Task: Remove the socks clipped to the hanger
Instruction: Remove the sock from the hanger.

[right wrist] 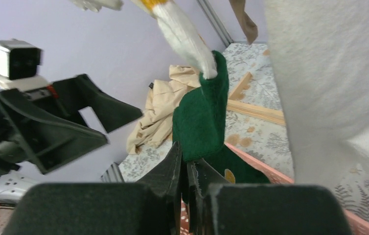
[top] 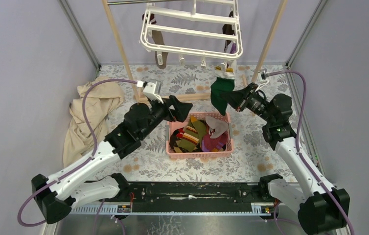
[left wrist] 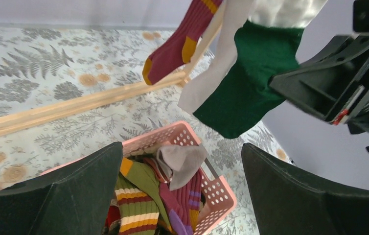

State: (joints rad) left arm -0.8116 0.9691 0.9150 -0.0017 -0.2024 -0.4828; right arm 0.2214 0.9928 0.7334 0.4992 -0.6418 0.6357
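The right arm (top: 295,156) rises from its base, bends at the elbow and reaches in toward the middle of the table. Its right gripper (top: 227,98) points sideways, and its jaws are clenched on the lower edge of the green sock (top: 220,92). In the right wrist view the two fingers (right wrist: 170,171) stand pressed together, with the green fabric pinched between their tips.

The left arm (top: 94,156) stretches forward and inward. Its left gripper (top: 181,108) is nearly level, released and wide apart, and holds nothing. The pink basket (top: 199,152) lies directly below it, and the green sock hangs ahead of it, off to its right.

The white hanger (top: 192,29) hangs from the wooden pole frame (top: 118,44), above and beyond both grippers. The green sock hangs down from its near right corner to the right gripper. It is plain dark green with a soft nap, and its upper part runs into white fabric. The clip holding it is small and white.

A maroon sock with yellow bands (left wrist: 182,41) dangles beyond the left gripper, just beside the green one. A brown sock (top: 160,46) hangs from the hanger's far left side.

The basket holds a heap of loose socks (top: 195,134), including striped ones and a grey sock (left wrist: 182,159) on top.
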